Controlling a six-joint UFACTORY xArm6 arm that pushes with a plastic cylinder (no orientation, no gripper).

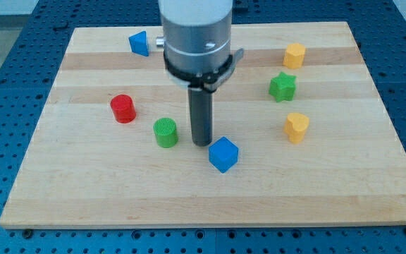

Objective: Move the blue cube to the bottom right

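The blue cube (223,154) sits on the wooden board (83,190) just below the middle of the view. My tip (201,144) is down on the board at the cube's upper left, very close to it or touching it. The green cylinder (165,132) stands just to the left of my tip.
A red cylinder (123,109) stands at the left. A blue triangular block (139,43) is at the top left. A yellow hexagonal block (294,55) is at the top right, a green star (283,86) below it, and a yellow heart-shaped block (297,127) lower right.
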